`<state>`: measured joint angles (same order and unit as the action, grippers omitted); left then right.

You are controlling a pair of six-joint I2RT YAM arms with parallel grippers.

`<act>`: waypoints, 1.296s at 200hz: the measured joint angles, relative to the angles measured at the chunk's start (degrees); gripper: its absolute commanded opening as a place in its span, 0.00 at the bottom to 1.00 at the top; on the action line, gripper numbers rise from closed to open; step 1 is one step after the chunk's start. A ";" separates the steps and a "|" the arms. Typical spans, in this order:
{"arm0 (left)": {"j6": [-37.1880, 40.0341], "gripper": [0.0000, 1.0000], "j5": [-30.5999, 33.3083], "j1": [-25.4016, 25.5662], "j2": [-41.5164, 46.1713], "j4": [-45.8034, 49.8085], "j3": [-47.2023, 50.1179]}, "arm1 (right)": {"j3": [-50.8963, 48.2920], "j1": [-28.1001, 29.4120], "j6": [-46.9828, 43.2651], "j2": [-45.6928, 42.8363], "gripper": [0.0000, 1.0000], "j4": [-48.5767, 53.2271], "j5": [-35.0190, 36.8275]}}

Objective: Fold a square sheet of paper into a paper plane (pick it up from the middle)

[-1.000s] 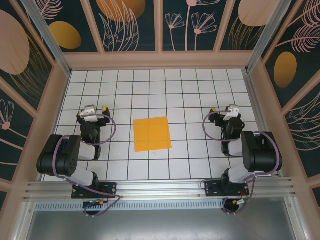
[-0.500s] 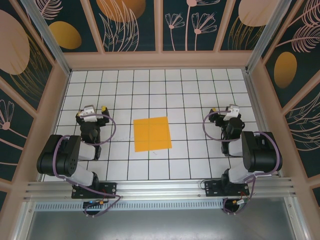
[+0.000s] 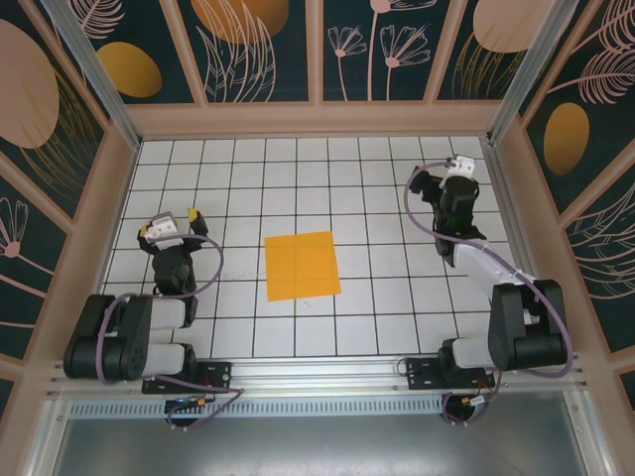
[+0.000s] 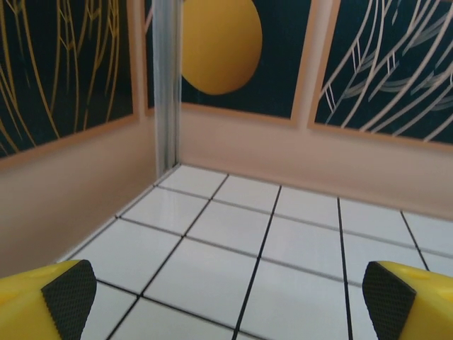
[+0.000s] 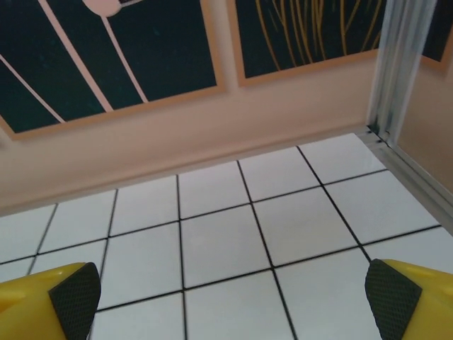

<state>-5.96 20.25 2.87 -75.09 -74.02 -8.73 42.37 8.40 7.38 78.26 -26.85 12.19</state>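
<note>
The square sheet of paper (image 3: 302,265) lies flat on the gridded table (image 3: 298,169), seemingly uncreased. The left gripper (image 4: 228,301) and right gripper (image 5: 233,292) gape wide, empty, well apart from it.

black arms (image 3: 516,317), lilac cables (image 3: 218,263), yellow fingers (image 4: 35,315) with black pads (image 4: 71,292).

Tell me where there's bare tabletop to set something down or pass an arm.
Widest bare stretch: tiles between the square sheet of paper and the back wall, left of the right end effector. Also bare: strips flanking the sheet, up to the left arm and right arm. Crowded: near corners around both, including the left end effector.
</note>
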 measured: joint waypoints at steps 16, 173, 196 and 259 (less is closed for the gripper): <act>-1.49 0.99 0.42 0.00 4.57 6.45 -2.80 | 3.48 3.28 1.51 0.24 0.99 6.05 0.22; -20.92 0.99 -10.43 -0.26 16.92 72.54 -27.06 | 29.40 37.75 3.72 30.18 0.95 43.30 -2.78; -20.72 0.98 -11.32 -0.26 16.81 73.99 -27.41 | 31.52 39.74 3.93 33.59 0.95 45.70 -1.27; -20.46 0.99 -13.86 -0.26 16.09 74.23 -27.41 | 34.12 39.60 5.05 37.05 0.95 50.47 -0.02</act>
<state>-26.41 6.39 2.61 -59.00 0.21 -36.14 76.49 48.01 12.43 115.31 23.62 12.16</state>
